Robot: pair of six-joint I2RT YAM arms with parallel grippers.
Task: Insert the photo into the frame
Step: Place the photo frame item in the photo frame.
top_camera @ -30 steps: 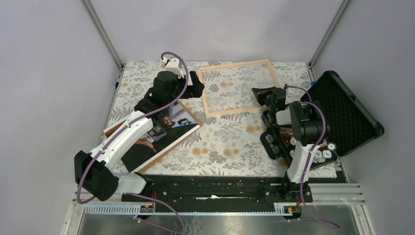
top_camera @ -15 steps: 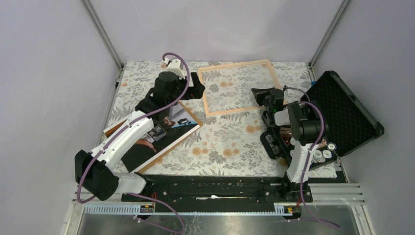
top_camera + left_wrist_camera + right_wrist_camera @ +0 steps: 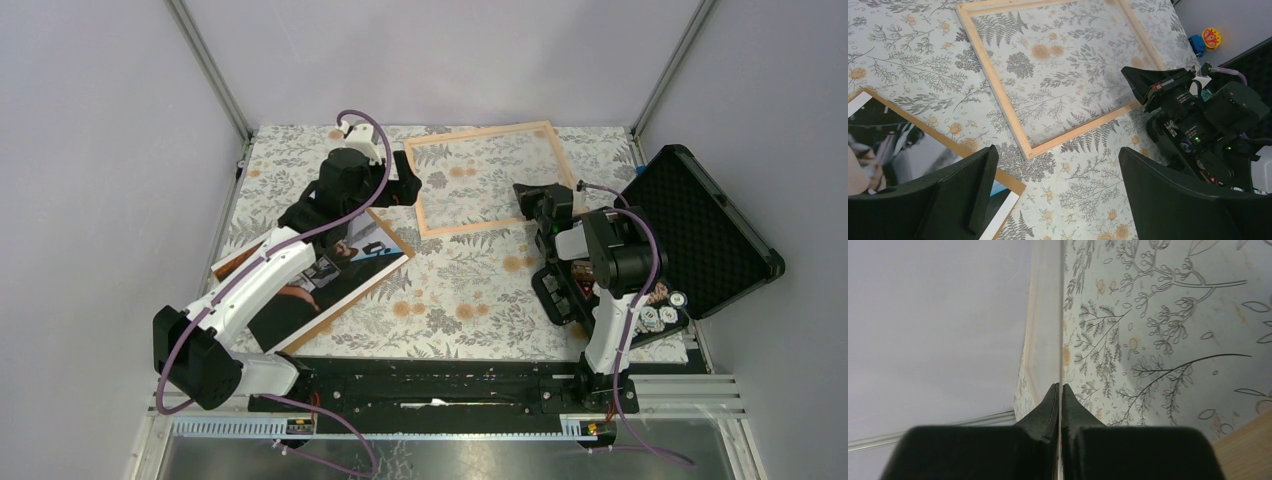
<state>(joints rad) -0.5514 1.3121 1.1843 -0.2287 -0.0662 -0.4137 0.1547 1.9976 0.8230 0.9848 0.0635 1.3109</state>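
Left gripper [image 3: 1057, 155] spread as wide as can be, nothing between the fingers, hanging above the flowered cloth [image 3: 1083, 215]. Just below and beside its left finger, the photo [image 3: 878, 145], flat and face up, one corner reaching in under that finger. Straight ahead of the open fingers, the frame [image 3: 996, 82], also flat, lying apart from the photo. Right gripper [image 3: 1062, 386] pinched fully shut at the frame corner nearest its own arm, tips past the rail, at the thin edge of a clear sheet; a true clamp on it not certain. Judging by looks: photo light but broad, a stiff board, perhaps slick-faced, likely to swing or droop if pinched at one corner and to slide on the cloth if pushed. Best taken by the white margin or brown edge closest to the left fingers, after tipping that edge up, never on the printed face. Frame probably light and slender, easy to skate or twist; worth steadying at a corner while seating the photo square inside.
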